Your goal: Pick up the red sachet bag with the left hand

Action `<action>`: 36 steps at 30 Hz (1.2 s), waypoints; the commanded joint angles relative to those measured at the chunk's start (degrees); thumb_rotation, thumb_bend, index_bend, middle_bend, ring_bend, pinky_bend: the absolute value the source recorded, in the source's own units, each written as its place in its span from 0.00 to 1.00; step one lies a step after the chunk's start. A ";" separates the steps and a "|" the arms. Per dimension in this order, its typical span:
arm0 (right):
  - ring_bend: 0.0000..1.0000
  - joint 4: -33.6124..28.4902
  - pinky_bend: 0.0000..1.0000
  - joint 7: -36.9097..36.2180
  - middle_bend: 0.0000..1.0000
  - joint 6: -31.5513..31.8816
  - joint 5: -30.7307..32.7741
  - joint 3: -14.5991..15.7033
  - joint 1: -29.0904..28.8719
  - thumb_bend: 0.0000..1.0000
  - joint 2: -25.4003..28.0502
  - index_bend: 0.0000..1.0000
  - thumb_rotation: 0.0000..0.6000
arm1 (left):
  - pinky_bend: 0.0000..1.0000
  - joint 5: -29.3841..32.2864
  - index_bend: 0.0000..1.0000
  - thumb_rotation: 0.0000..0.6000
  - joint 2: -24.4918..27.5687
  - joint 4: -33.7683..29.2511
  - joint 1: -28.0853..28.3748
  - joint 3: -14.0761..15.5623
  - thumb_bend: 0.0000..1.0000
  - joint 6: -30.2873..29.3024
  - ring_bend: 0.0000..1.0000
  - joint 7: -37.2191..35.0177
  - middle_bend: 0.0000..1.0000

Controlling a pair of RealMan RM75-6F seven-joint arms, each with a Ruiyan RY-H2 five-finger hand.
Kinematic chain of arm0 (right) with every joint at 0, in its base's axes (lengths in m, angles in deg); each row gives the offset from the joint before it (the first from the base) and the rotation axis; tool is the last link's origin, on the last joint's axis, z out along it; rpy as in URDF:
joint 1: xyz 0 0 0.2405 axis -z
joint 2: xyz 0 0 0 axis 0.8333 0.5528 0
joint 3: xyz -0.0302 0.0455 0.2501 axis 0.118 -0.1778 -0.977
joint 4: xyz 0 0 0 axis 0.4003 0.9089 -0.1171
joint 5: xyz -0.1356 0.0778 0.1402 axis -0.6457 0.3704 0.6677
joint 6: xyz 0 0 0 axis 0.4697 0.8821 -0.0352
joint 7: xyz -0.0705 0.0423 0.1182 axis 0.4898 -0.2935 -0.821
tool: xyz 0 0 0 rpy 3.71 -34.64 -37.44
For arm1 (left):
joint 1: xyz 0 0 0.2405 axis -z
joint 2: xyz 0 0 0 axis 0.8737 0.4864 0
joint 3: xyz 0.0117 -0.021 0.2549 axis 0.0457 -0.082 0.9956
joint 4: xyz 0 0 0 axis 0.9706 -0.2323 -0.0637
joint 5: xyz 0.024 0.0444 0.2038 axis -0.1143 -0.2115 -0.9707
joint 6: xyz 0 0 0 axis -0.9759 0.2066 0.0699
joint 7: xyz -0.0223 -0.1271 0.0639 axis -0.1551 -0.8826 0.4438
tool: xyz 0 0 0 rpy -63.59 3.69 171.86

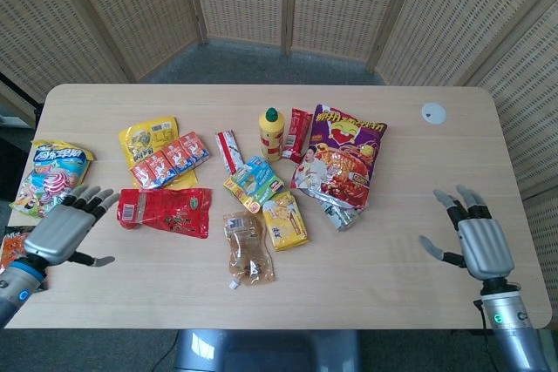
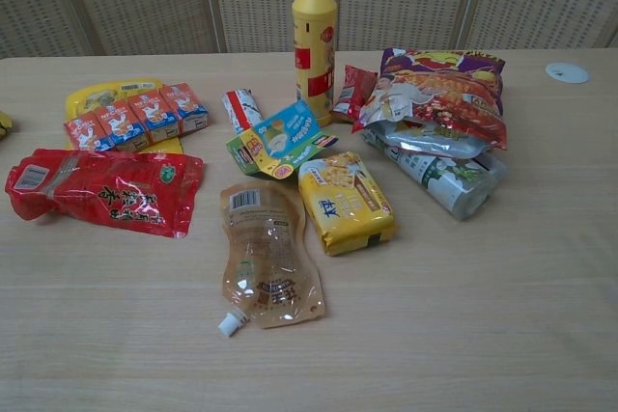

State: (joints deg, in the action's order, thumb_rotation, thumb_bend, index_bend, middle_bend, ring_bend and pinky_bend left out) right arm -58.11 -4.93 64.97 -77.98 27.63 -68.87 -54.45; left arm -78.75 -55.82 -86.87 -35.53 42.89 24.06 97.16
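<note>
On wood table: crinkly red sachet bag [image 1: 165, 212]; left robot hand [image 1: 63, 231] spread, empty.

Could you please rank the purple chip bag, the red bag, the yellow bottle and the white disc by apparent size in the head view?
1. Purple chip bag
2. Red bag
3. Yellow bottle
4. White disc

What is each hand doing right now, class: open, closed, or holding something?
Left hand: open, holding nothing.
Right hand: open, holding nothing.

Red sachet bag [image 1: 165, 212]; yellow bottle [image 1: 272, 133], green cap.
</note>
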 commanded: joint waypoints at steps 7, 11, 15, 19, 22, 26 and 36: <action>0.00 -2.45 0.00 2.00 0.25 1.04 0.42 -0.27 0.40 0.26 0.87 0.11 0.07 | 0.00 5.66 0.00 0.65 -12.20 9.83 5.50 -0.61 0.14 6.24 0.00 8.60 0.00; 0.00 -3.66 0.00 2.53 0.25 2.04 0.96 -0.21 1.31 0.26 2.16 0.11 0.06 | 0.00 9.15 0.00 0.65 -16.58 13.86 7.81 -1.03 0.14 9.20 0.00 10.26 0.00; 0.00 -4.86 0.00 2.97 0.25 2.75 1.20 0.06 2.10 0.26 3.15 0.11 0.07 | 0.00 11.68 0.00 0.65 -19.62 16.97 10.00 -1.67 0.14 10.94 0.00 11.57 0.00; 0.00 -5.78 0.00 3.42 0.25 3.46 1.33 0.30 2.82 0.26 3.84 0.11 0.06 | 0.00 14.26 0.00 0.65 -21.60 18.72 12.00 -2.62 0.14 12.60 0.00 11.13 0.00; 0.00 -6.20 0.00 3.61 0.25 3.84 1.50 0.29 3.18 0.26 4.30 0.11 0.06 | 0.00 15.62 0.00 0.65 -23.15 20.31 13.54 -2.73 0.14 13.86 0.00 11.46 0.00; 0.00 -6.54 0.00 3.59 0.25 4.32 1.60 0.22 3.58 0.26 4.76 0.11 0.06 | 0.00 16.78 0.00 0.65 -25.64 22.66 15.29 -2.30 0.14 14.84 0.00 12.74 0.00; 0.00 -7.10 0.00 3.36 0.25 5.14 2.01 0.26 4.60 0.26 5.82 0.11 0.07 | 0.00 21.40 0.00 0.65 -30.87 28.20 18.69 -0.33 0.14 15.80 0.00 17.69 0.00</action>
State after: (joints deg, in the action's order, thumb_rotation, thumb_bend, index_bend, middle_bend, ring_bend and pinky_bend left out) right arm -65.15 -1.51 70.06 -76.00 27.90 -64.32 -48.68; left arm -58.02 -86.12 -59.19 -17.36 42.09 39.69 114.10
